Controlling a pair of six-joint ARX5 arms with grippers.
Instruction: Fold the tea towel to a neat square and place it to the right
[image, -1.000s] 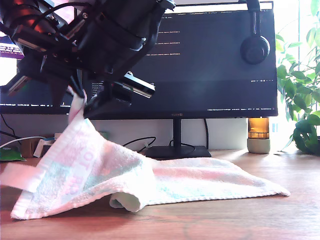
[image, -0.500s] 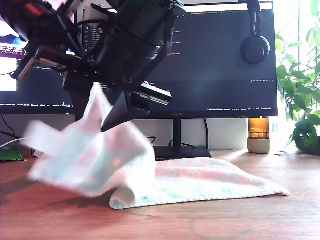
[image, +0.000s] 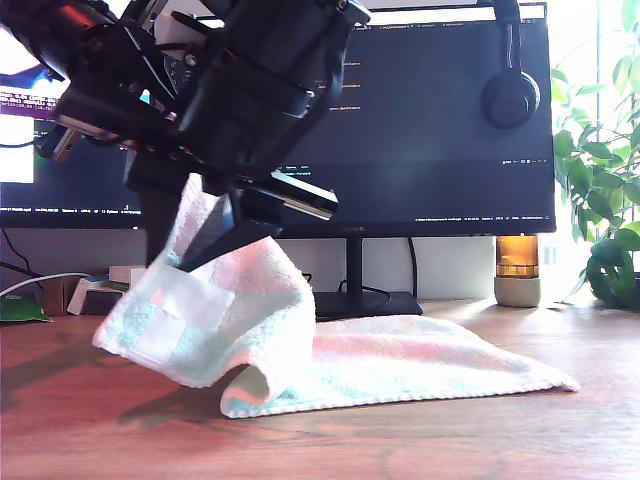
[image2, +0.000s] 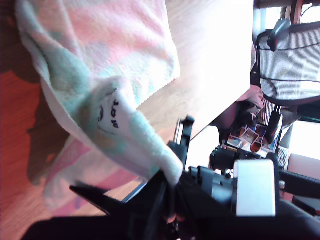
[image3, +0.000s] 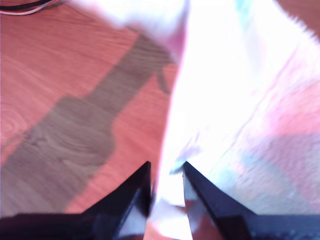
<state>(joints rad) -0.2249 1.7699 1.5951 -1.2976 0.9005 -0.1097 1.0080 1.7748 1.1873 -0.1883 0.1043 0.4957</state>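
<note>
Towel (image: 400, 360) lies half on the table (image: 500, 440), its end at the exterior view's left lifted and draped over. My first gripper (image2: 172, 187) pinches one corner; my second gripper (image3: 165, 192) is clamped narrow on another edge of the tea towel.

Since a second ago the two arms in the exterior view have shifted a little toward that view's right, carrying the lifted end of the tea towel (image: 215, 320) with them. That end, which trailed down to the table (image: 450, 440) at the exterior view's left, now hangs clear of the wood and curls over the flat half. The white label (image: 185, 315) has moved rightward and now faces the camera
</note>
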